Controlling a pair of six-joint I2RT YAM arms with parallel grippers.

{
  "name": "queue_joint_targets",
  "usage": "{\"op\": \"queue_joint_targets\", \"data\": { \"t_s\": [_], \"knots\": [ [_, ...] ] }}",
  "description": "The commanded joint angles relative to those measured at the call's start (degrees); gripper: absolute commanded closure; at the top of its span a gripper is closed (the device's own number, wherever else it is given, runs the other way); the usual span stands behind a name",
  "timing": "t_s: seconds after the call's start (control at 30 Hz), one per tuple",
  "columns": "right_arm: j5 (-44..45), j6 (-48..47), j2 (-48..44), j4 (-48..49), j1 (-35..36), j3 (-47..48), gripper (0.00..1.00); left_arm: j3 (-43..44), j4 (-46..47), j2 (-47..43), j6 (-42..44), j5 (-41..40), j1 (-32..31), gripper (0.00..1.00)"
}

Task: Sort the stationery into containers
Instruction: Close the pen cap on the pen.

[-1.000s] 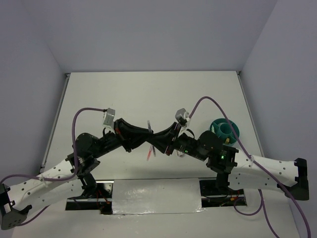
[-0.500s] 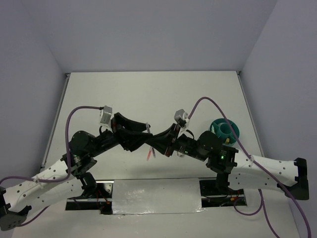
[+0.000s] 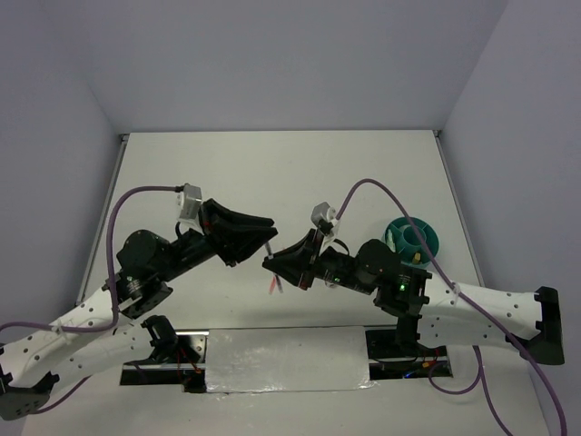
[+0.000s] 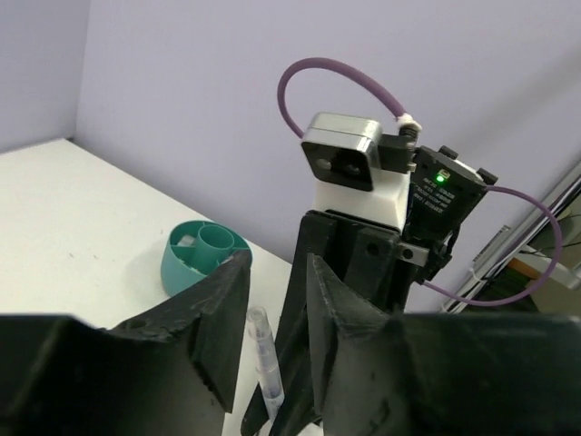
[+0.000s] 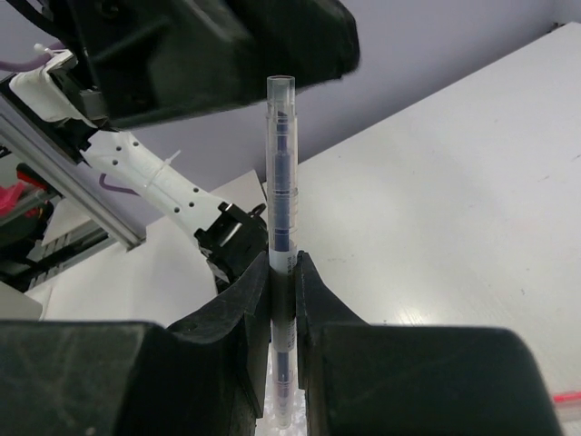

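The left tool [image 3: 269, 227] has drawn back from the spot where, a second ago, both tools met on one thin clear-barrelled pen with a dark core [image 5: 280, 182]. Its fingers now stand apart with nothing between them. The right tool [image 3: 271, 263] is clamped on the pen's lower barrel, so the handover looks finished and the pen now belongs to the right arm. What remains, I judge, is carrying it to the round teal divided cup [image 3: 413, 238]. That cup sits well behind the right tool, back past its wrist and elbow (so the arm would have to swing round rather than reach forward).

The right wrist view shows what the overhead view cannot. The pen stands upright between the fingertips, with most of its length above the pads and the left tool's dark bulk just beyond its top end. The left wrist view shows the pen through the gap between that tool's own spread fingers, beyond them and apart from them. It also shows the cup's inner tube, off to the tool's left. The overhead view shows a thin pink-red pen [image 3: 275, 285] lying on the white worktop [image 3: 272, 173] just beneath the right tool's fingertips.
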Motion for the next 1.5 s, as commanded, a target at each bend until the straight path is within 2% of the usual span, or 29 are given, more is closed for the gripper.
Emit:
{"op": "queue_joint_targets", "data": {
  "t_s": [0.0,0.23,0.27,0.3,0.37,0.4,0.6,0.7,0.83,1.0,1.1,1.27,1.33,1.4,1.43,1.47],
  "knots": [
    [-0.4,0.0,-0.2,1.4,0.5,2.6,1.0,2.1,-0.1,0.7,1.6,-0.1,-0.2,0.61],
    [1.2,-0.7,-1.9,0.9,0.5,2.5,1.0,0.7,-0.6,-0.2,1.3,-0.9,-0.2,0.6],
    [1.2,-0.7,-1.9,0.6,0.4,2.6,1.0,0.6,-0.7,-0.2,1.3,-0.5,-0.3,0.64],
    [1.4,-0.7,-1.9,0.6,0.4,2.7,1.0,0.6,-0.8,-0.1,1.2,-0.5,-0.2,0.77],
    [1.5,-0.9,-1.7,0.5,0.4,2.9,1.0,0.5,-0.6,0.4,0.8,-0.1,-0.3,0.89],
    [1.6,-1.1,-1.6,0.4,0.5,3.0,1.0,0.6,-0.4,0.5,0.7,0.2,-0.3,1.0],
    [1.4,-8.8,0.0,-1.0,0.3,8.0,1.0,-1.5,2.0,1.7,-3.1,1.9,-0.3,1.0],
    [-1.2,-11.4,0.7,-1.8,-2.7,15.7,1.0,-4.3,3.4,1.8,-6.2,1.3,-0.3,1.0],
    [-12.2,-9.7,4.3,-3.7,-10.0,23.0,1.0,-6.6,3.7,2.9,-7.9,2.6,-0.7,1.0],
    [-18.2,-8.9,8.2,-3.1,-11.6,29.1,1.0,-7.0,2.5,4.7,-6.3,1.0,-3.3,1.0],
    [-18.1,-9.9,10.3,-5.2,-11.6,32.2,1.0,-6.9,2.3,6.2,-5.6,0.9,-4.4,1.0],
    [-19.8,-10.1,11.1,-7.9,-13.9,35.0,1.0,-7.0,-0.8,6.1,-4.0,-0.4,-5.1,1.0],
    [-18.6,-12.9,11.7,-9.9,-13.7,35.0,1.0,-6.3,-3.2,5.2,-3.4,-4.2,-5.1,1.0],
    [-16.3,-13.7,10.8,-9.1,-13.7,29.0,1.0,-2.9,-10.3,3.3,-2.8,-8.9,-5.1,1.0],
    [-13.5,-13.7,8.7,-7.6,-13.7,25.8,1.0,-1.0,-13.1,2.6,-2.0,-15.5,-5.1,0.75],
    [-12.1,-13.6,7.3,-3.4,-13.7,18.3,1.0,2.8,-15.9,1.4,-1.6,-18.7,-5.1,0.55]
  ]
}}
